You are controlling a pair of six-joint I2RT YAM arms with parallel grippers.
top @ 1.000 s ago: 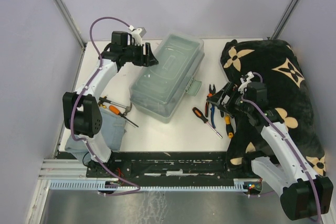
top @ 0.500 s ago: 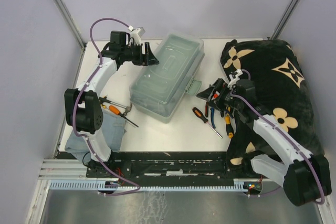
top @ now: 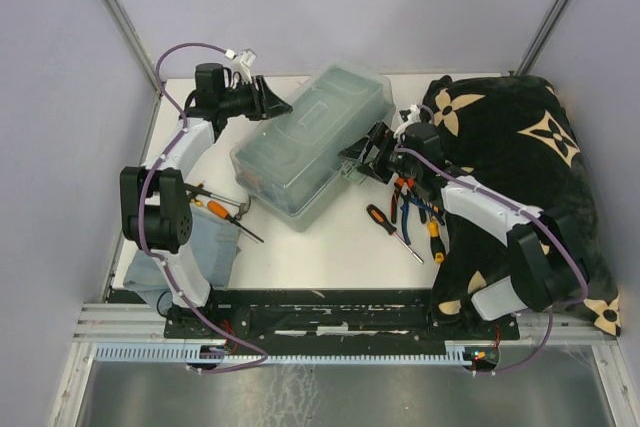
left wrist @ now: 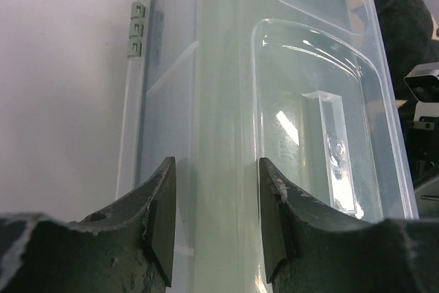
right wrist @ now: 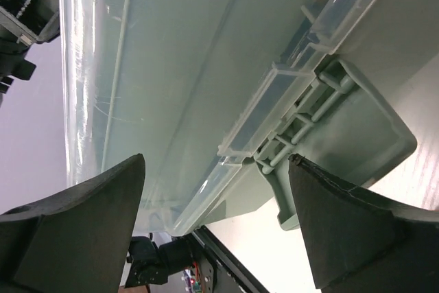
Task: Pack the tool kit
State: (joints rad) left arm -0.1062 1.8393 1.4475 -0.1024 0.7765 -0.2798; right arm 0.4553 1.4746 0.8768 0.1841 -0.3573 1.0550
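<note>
Two grippers flank the closed, translucent-lidded pale-green toolbox (top: 310,152): left gripper (left wrist: 216,169) narrowly parted, right gripper (right wrist: 216,162) spread wide.

Closed translucent-lidded toolbox (top: 310,142), diagonal; screwdriver (top: 379,215), pliers (top: 409,207) alongside

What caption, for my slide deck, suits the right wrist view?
Open right gripper faces the pale green latch of the closed, translucent-lidded toolbox.
</note>
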